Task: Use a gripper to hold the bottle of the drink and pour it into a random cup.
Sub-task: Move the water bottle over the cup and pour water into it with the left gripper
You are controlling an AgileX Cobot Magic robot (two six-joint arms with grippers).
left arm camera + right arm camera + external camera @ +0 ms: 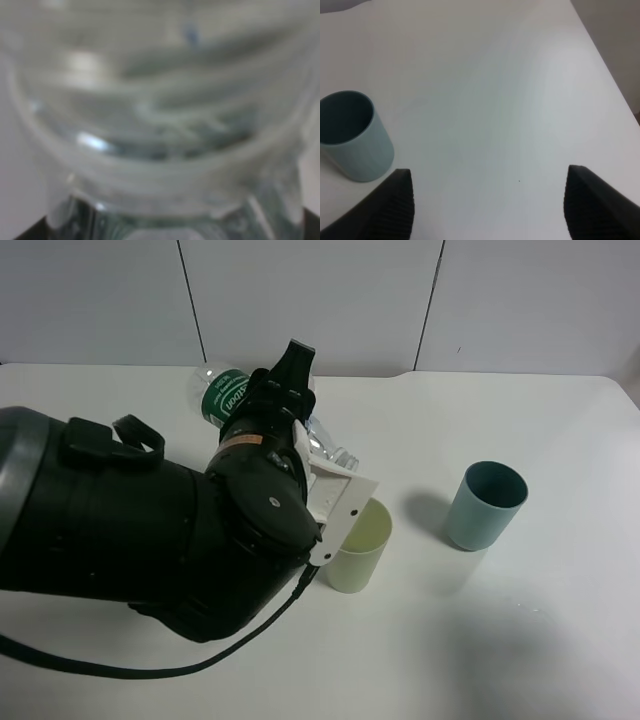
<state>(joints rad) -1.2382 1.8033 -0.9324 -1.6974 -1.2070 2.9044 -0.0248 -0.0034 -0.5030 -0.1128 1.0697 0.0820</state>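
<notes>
The bottle of the drink (224, 394) is clear plastic with a green label. It is held tilted above the table, its base up and back, its ribbed neck (330, 448) slanting down toward the cup. My left gripper (285, 380) is shut on its body. The pale yellow-green cup (362, 545) stands upright just below the neck; the arm's white bracket (338, 508) covers part of its rim and is just below the bottle's mouth. In the left wrist view the blurred bottle (160, 125) fills the frame. My right gripper (490, 210) is open over bare table, holding nothing.
A teal cup (485, 505) stands upright to the right of the yellow-green one; in the right wrist view the teal cup (352, 135) sits beside one finger. The bulky left arm (130, 530) covers the table's left half. A black cable (150, 670) trails near the front.
</notes>
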